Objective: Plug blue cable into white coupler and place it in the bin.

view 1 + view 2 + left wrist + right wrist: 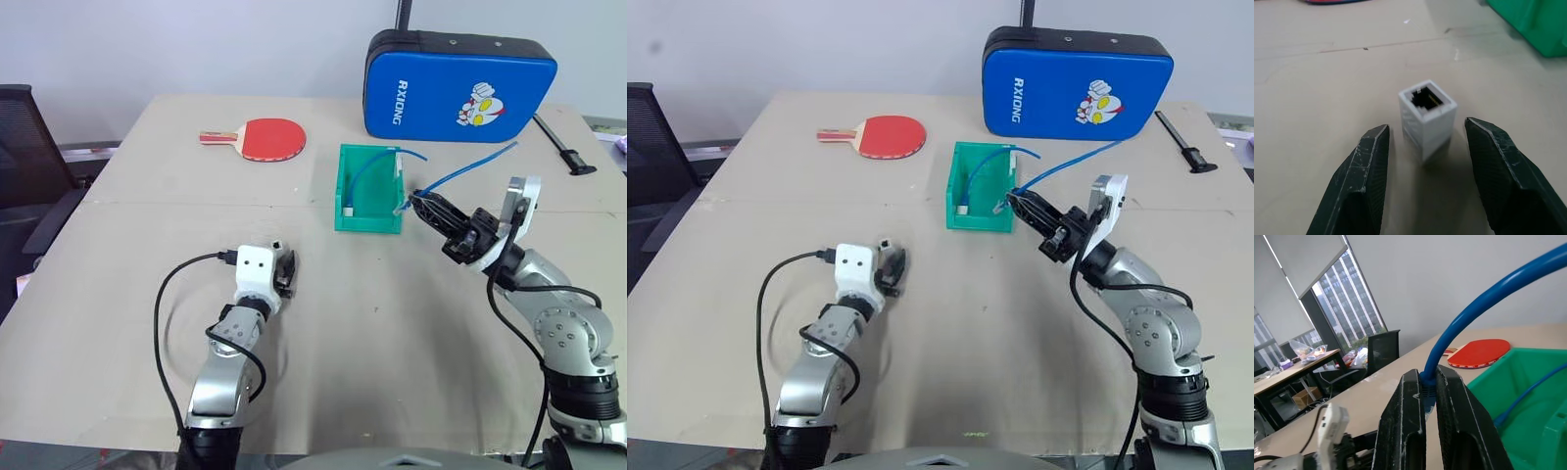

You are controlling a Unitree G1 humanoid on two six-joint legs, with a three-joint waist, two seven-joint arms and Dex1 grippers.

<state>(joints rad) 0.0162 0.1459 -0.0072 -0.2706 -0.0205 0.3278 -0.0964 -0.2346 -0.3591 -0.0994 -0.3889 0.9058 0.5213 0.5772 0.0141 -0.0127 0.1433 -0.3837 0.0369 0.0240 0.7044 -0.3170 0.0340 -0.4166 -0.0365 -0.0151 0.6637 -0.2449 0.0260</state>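
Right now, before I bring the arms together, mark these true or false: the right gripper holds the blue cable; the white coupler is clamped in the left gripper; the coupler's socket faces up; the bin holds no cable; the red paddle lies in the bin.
1. The right gripper holds the blue cable. True.
2. The white coupler is clamped in the left gripper. False: the fingers stand open on either side of it, apart from it, and it stands on the table.
3. The coupler's socket faces up. True.
4. The bin holds no cable. False: another blue cable lies in it.
5. The red paddle lies in the bin. False: it lies on the table, beside the bin.
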